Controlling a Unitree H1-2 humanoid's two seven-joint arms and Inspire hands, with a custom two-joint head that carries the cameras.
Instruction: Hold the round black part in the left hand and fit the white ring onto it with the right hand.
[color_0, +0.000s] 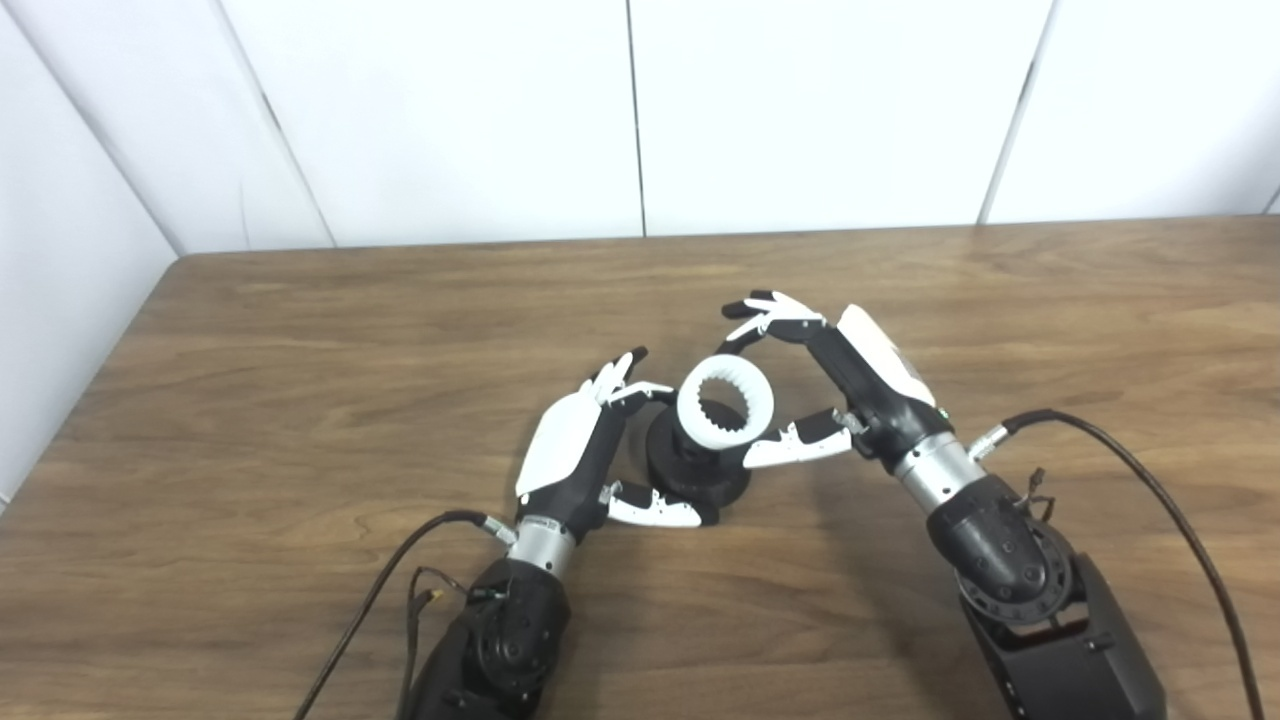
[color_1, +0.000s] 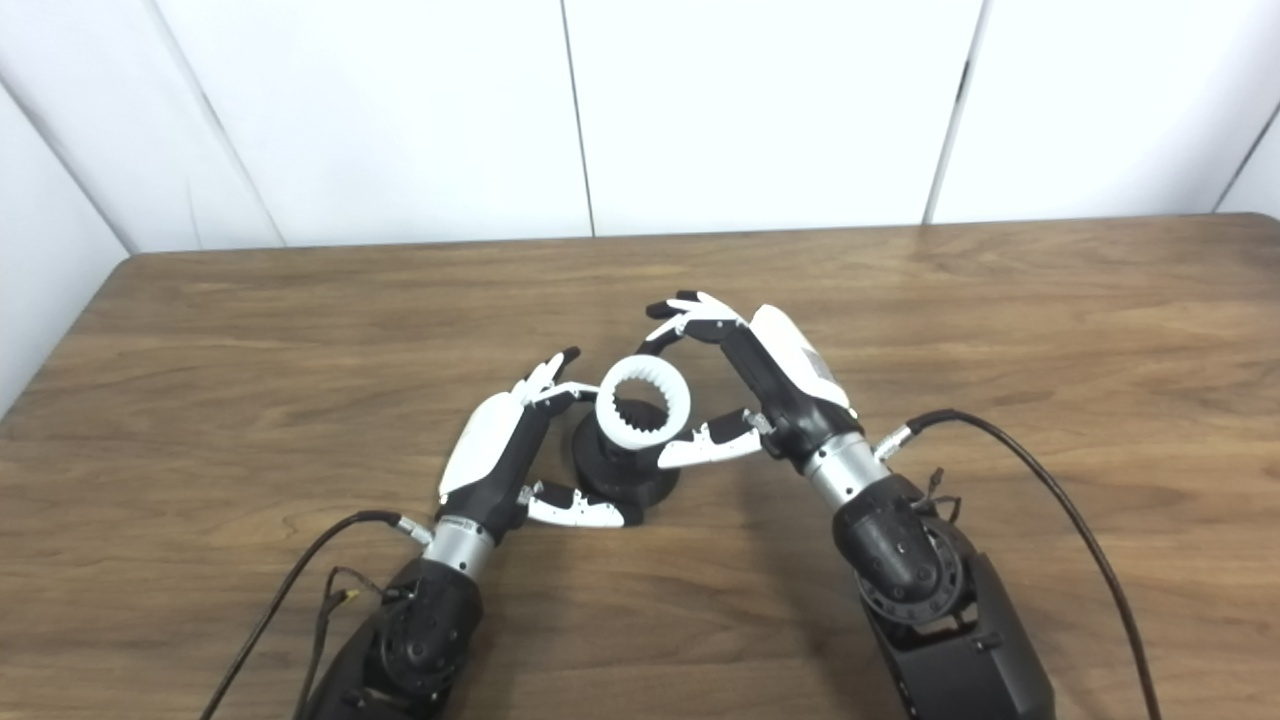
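Scene: wooden table (color_0: 300, 400) fills the lower two thirds of the frame, white wall panels (color_0: 450, 110) across the top; both arms come up from the bottom edge.
Round black part: black part (color_0: 697, 470) stands on the table just below the frame's centre, broad base down, narrower neck pointing up and a little toward the camera.
White ring: white ring (color_0: 726, 400), toothed inside, is held by the right hand above the neck, tipped so its opening faces the camera; it is not yet on the neck.
Left hand: left hand (color_0: 590, 450) wraps the part from the picture's left, thumb along the base at the lower side and fingertips (color_0: 628, 378) at the neck near the ring's left edge; fingers closed around the part.
Right hand: right hand (color_0: 825, 385) flanks the ring from the picture's right, fingers arched over its upper right edge, thumb (color_0: 795, 445) at its lower right edge; it is clamped on the ring, though the exact contact points are hard to confirm.
Key relation: ring is still off to the upper right of the neck, so the move likely needed is to line it up, then a push along the neck's axis, down and away from the camera; the right hand is the nearer one.
Hidden: the neck's top under the ring; the part's far side behind the ring; the left fingers' contact points.
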